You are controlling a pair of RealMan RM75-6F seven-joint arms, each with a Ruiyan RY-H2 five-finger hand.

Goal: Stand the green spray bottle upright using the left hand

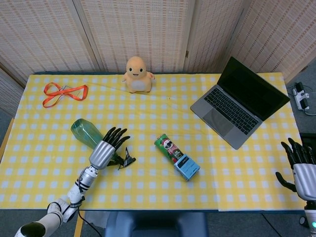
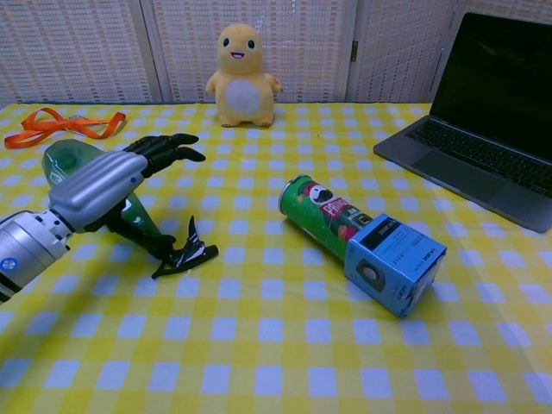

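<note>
The green spray bottle (image 1: pixel 86 133) lies on its side on the yellow checked cloth at the left, its black trigger nozzle (image 1: pixel 126 160) pointing toward the front. In the chest view the same bottle (image 2: pixel 72 160) shows behind the hand, with its nozzle (image 2: pixel 185 254) sticking out. My left hand (image 1: pixel 107 146) hovers over the bottle's neck with fingers spread and holds nothing; it also appears in the chest view (image 2: pixel 116 178). My right hand (image 1: pixel 301 163) hangs open off the table's right front corner.
A green chips can (image 1: pixel 168 147) lies beside a blue box (image 1: pixel 187 167) at centre front. An open laptop (image 1: pixel 239 101) sits at the right rear, an orange plush toy (image 1: pixel 138 74) at the back centre, and an orange lanyard (image 1: pixel 64 93) at the back left.
</note>
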